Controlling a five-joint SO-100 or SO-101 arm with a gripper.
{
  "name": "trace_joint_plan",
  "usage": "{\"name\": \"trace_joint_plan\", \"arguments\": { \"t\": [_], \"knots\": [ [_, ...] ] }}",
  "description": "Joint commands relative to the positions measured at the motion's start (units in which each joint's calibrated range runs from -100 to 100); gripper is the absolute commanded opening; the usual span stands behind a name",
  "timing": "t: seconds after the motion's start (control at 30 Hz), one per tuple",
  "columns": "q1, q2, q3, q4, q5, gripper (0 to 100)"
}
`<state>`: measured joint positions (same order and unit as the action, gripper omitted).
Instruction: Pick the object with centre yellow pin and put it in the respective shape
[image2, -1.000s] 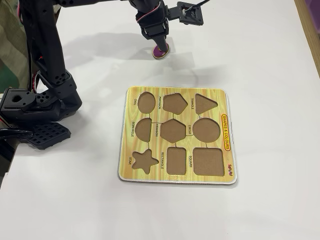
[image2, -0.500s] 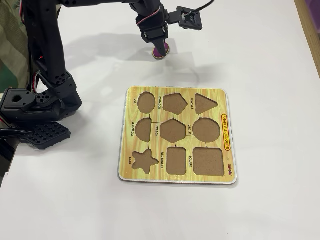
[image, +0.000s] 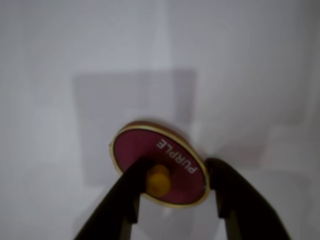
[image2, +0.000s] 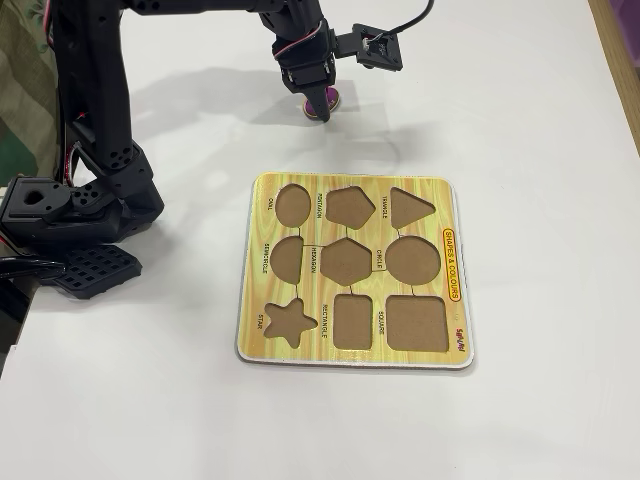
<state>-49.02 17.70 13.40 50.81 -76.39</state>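
Wrist view: the tool (image: 172, 192) enters from the bottom edge, its two dark fingers (image: 122, 200) spread to either side of the yellow knob (image: 158, 180) at the centre of the piece (image: 150, 155). The piece is a flat purple oval with a pale rim and the word PURPLE printed on its face. The left finger overlaps the lower left of the oval and reaches the knob; the right finger stands at the oval's right edge, apart from the knob. The jaws are therefore parted, with nothing clamped between them. The piece appears tilted toward the camera; whether it rests flat on the white surface (image: 75, 60) cannot be told from this view.

Fixed view: the arm reaches across the top of the frame, and the tool (image2: 318, 108) points down at the piece (image2: 324, 102), which lies on the surface (image2: 520, 120) well above the board (image2: 352, 186) and apart from it. The board is yellow, with nine shaped recesses in three rows, all showing brown bases. The oval recess (image2: 292, 204) sits at the board's upper left. The arm's black base (image2: 70, 215) stands at the left edge.
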Motion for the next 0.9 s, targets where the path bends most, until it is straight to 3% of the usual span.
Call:
{"name": "trace_joint_plan", "arguments": {
  "t": [0.0,0.87],
  "knots": [
    [-0.4,-0.3,-1.3,0.0,0.3,15],
    [-0.6,-6.3,3.3,-0.1,0.4,15]
  ]
}}
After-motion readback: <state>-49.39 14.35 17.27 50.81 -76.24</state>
